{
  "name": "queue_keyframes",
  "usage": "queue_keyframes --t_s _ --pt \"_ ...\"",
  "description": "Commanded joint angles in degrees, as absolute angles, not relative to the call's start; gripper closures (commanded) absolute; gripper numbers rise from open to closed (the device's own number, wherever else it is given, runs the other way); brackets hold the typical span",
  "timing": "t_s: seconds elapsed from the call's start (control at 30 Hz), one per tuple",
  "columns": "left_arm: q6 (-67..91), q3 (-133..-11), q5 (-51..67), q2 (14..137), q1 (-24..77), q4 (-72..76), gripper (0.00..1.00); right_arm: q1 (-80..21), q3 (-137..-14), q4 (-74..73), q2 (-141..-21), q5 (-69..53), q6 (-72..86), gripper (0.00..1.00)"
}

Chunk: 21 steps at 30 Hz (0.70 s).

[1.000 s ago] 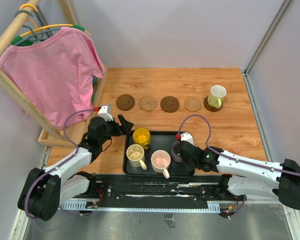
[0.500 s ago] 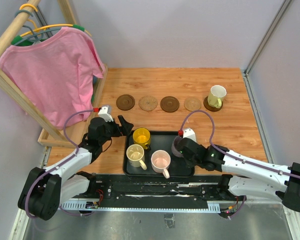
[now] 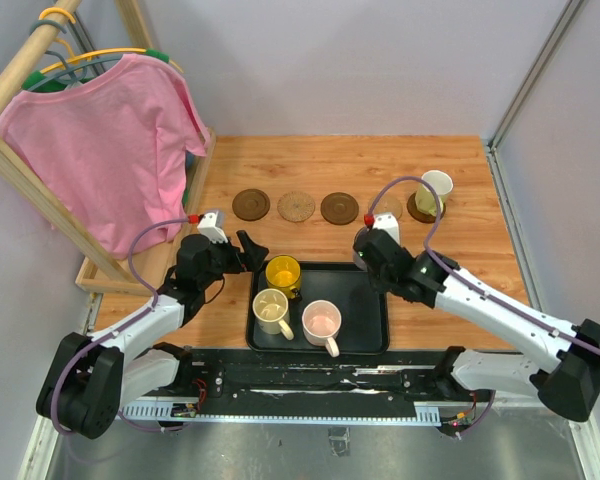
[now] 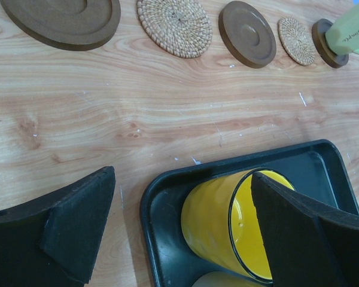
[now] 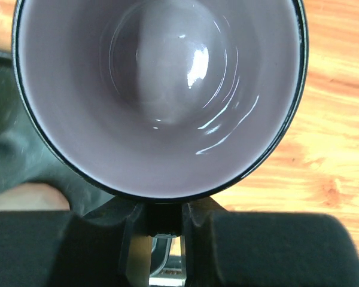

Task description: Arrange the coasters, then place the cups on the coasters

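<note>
step: I carry the purple mug (image 5: 161, 89) to the bare tan coaster (image 4: 296, 40) | right gripper (image 5: 161, 222) clamped on it | left gripper (image 4: 179, 200) spread wide | next: centre, lower gently

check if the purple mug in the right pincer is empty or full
Empty: the right wrist view looks straight into the purple mug, showing a bare glossy bottom, no liquid.

Surface: a wooden table (image 3: 460, 270), pale grain.
Far row, laid in a line and apart from one another: dark coaster (image 3: 250, 205), woven coaster (image 3: 296, 206), second dark coaster (image 3: 339, 208), small woven coaster (image 4: 297, 40), end coaster (image 4: 319, 43).
Near side: a black tray (image 3: 365, 325) is set on the wood.
Left edge: a wooden rack base (image 3: 105, 278) seems to rest there.
</note>
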State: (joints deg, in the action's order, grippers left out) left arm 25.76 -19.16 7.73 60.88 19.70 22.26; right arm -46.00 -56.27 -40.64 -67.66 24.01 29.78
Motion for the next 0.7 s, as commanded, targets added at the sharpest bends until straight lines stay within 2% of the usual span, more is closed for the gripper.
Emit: queue_keyframes --t_s 0.0,0.33,0.67 --pt "24.21 -19.89 8.31 60.44 20.09 23.52 0.00 -39.40 -61.59 -35.67 -72.25 22.40 23.30 0.99" --pt "23.78 -20.04 8.20 61.35 20.06 23.86 0.00 -24.66 -73.00 -30.39 -86.03 14.05 17.81 0.99" --pt "24.32 -20.47 9.24 64.65 20.12 25.81 0.00 -18.59 -79.68 -24.60 -99.52 11.35 16.24 0.99"
